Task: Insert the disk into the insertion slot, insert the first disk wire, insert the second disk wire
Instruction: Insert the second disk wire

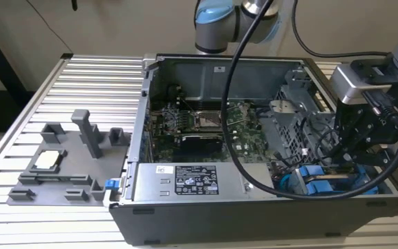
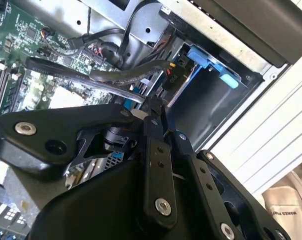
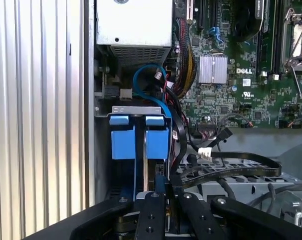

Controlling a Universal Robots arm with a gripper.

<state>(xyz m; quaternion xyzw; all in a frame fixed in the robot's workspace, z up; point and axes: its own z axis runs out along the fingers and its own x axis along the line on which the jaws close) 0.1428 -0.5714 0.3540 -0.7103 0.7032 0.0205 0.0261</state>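
Your largest thing here is the open computer case (image 1: 254,218), lying on the slatted table (image 1: 95,78) with its inside facing up. To the exterior view's left of it sits a grey fixture tray (image 1: 60,161) with upright posts and a small pale part lying in it. Inside the case you see the green motherboard (image 1: 206,129) in the middle, the labelled power supply (image 1: 188,181) along the near wall, and a perforated metal cage (image 1: 292,124) toward the exterior view's right.

The arm (image 1: 216,21) comes down from behind the case and its black wrist assembly hangs over the near corner at the exterior view's right, with a thick black cable (image 1: 244,166) looping across the case.

The slot (image 1: 323,181) is in that corner, marked by blue trim. In the first wrist view you look straight down on it: two blue tabs (image 3: 141,137) stand side by side, and the disk (image 3: 153,170) sits on edge in the slot between blue carrier parts, mostly sunk in.

The gripper (image 3: 166,192) is right over the disk's top edge, its black fingers (image 3: 153,215) drawn close together. You cannot tell from these views whether they pinch anything. Dark wires (image 3: 230,170) curve just beside the gripper, and a white connector (image 3: 204,153) lies near them.
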